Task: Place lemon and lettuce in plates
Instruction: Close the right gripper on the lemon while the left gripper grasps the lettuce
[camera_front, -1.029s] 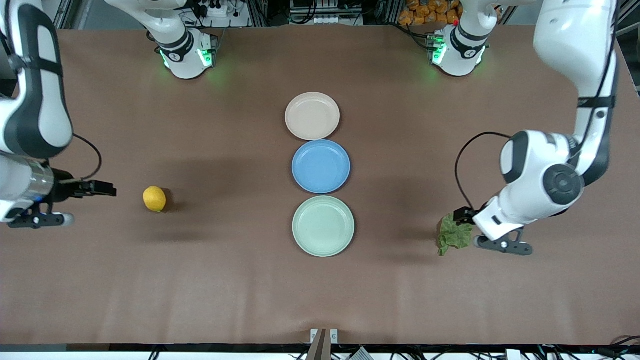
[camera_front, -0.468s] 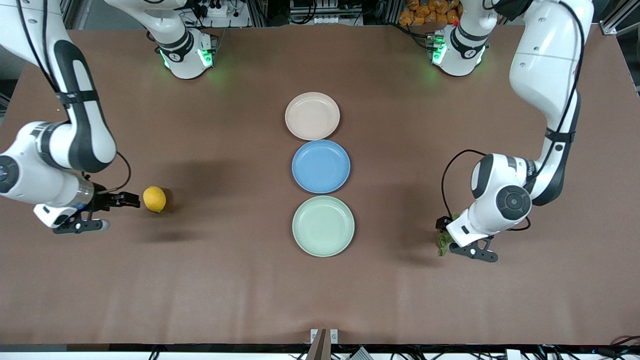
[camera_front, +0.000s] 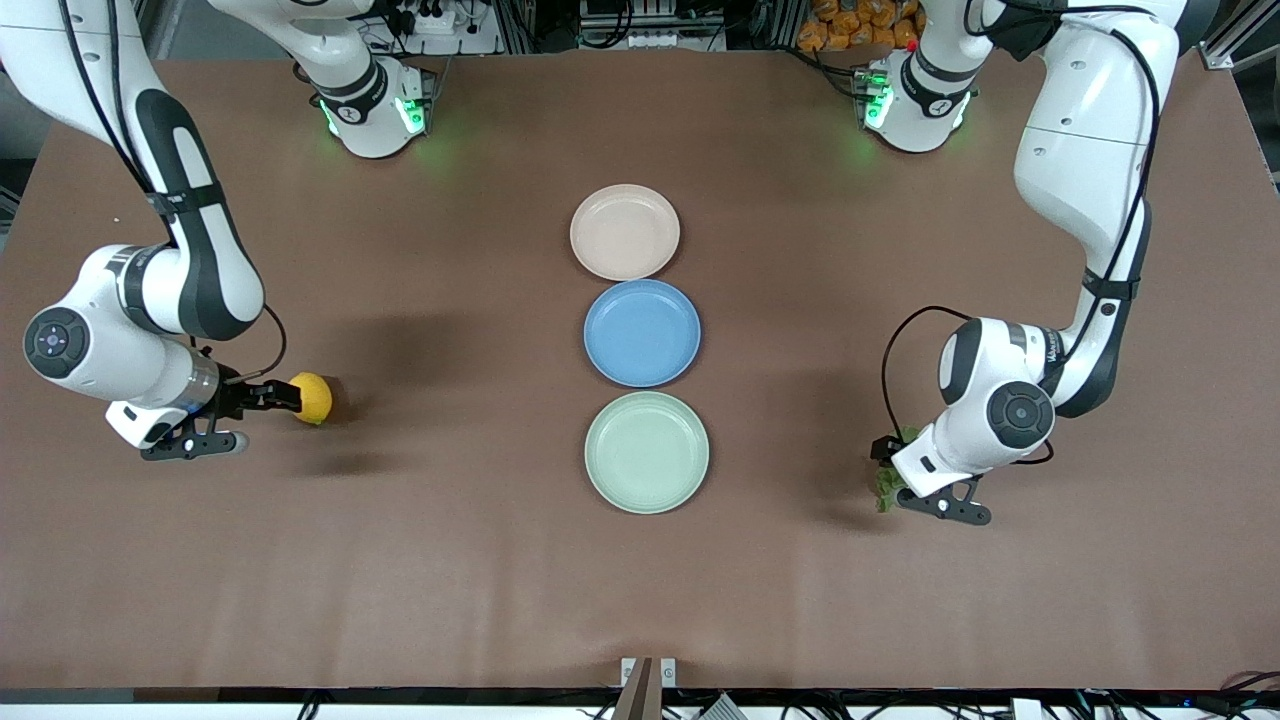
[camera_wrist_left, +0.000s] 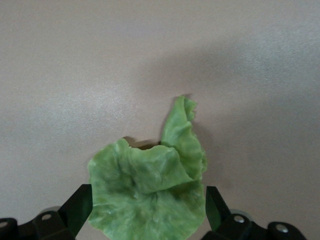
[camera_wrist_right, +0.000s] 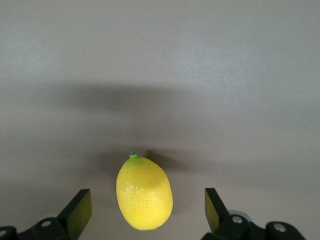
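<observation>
Moved in since a moment ago: right gripper (camera_front: 283, 397), now right at the lemon (camera_front: 312, 398), not off toward the table's edge any more. Down low over the lettuce (camera_front: 886, 484) now: left gripper (camera_front: 884, 462), shifted a little toward the middle of the table.

Right gripper wide open, one finger (camera_wrist_right: 76, 212) on each side of the lemon (camera_wrist_right: 144, 193), not touching it. Lemon on the bare table (camera_front: 450, 560), at the right arm's end, well apart from the plates.

Left gripper (camera_wrist_left: 144, 212) open too, fingers (camera_wrist_left: 214, 207) on both sides of the lettuce (camera_wrist_left: 150, 190), close to the leaf. Hard to tell if touching. Lettuce on the table at the left arm's end, mostly hidden under the arm in the front view.

Three plates in a row in the middle: pink plate (camera_front: 625, 232) farthest from the front camera, then blue plate (camera_front: 642, 333), then green plate (camera_front: 647, 452) nearest. Nothing on any of them.
</observation>
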